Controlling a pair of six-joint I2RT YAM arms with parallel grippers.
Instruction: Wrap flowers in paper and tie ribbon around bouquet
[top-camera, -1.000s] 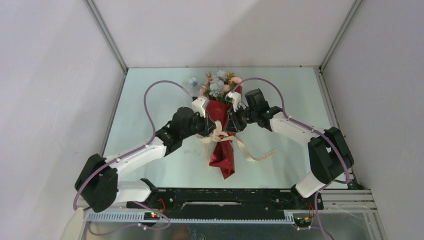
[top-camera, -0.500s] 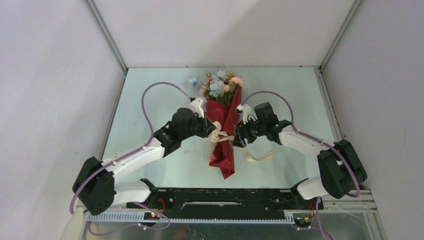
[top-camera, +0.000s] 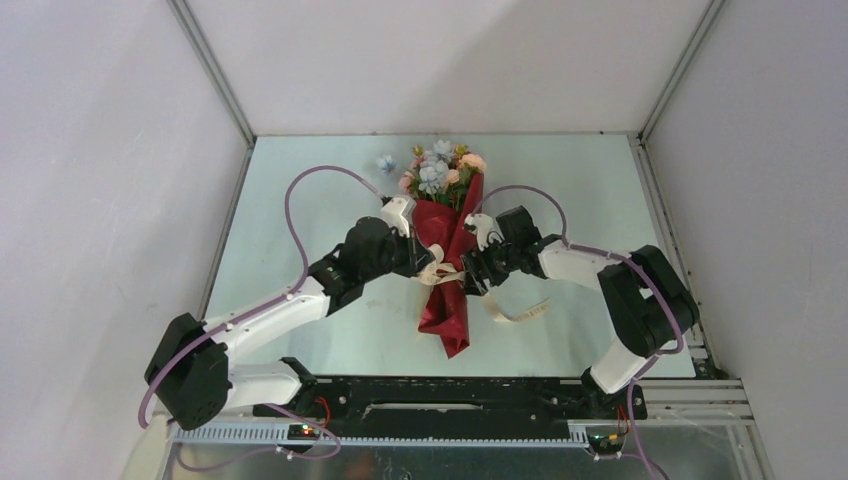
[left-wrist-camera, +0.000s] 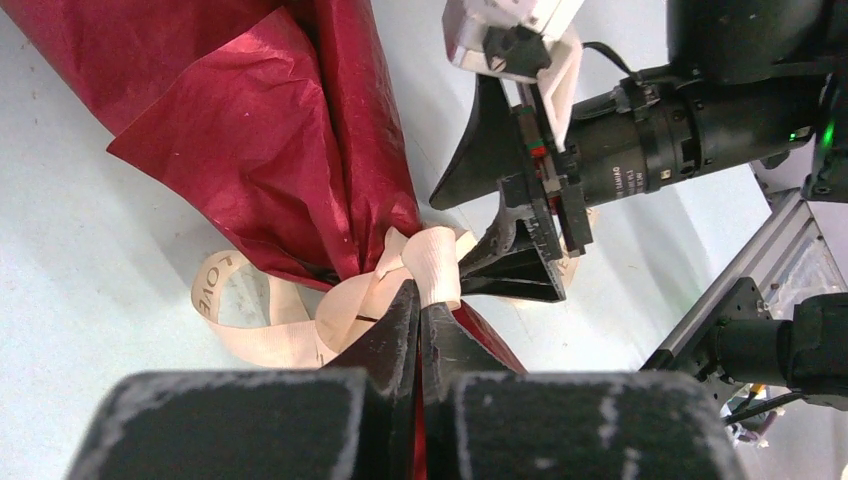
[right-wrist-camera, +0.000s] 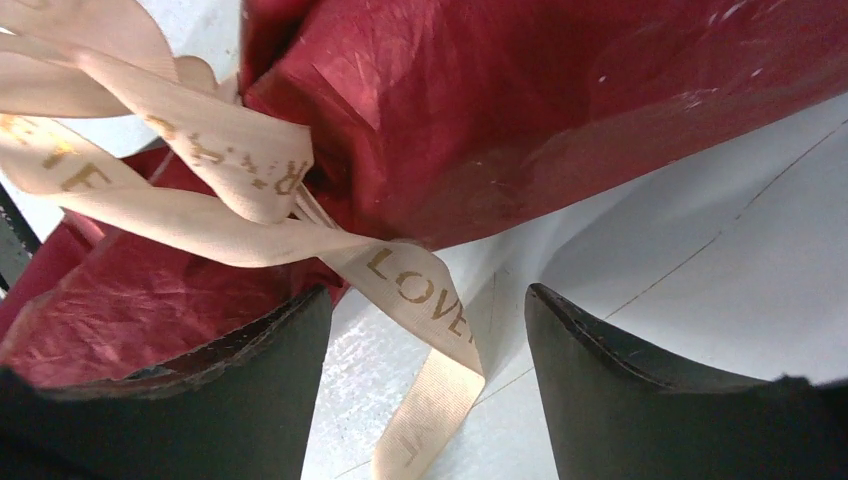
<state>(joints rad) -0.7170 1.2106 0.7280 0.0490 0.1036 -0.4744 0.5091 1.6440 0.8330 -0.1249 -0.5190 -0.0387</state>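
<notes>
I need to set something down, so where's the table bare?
Bare: the far right corner of the table, right of the flowers; the near strip between the left arm and the paper; the near right, below the ribbon. Crowded: the middle, where the left claw and right claw meet at its knot.

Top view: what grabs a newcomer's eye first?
A red paper cone lies centre frame, flowers spilling out its far end. A cream ribbon is tied round its waist; the left gripper is shut on the knot, the right gripper open just beside it.
</notes>
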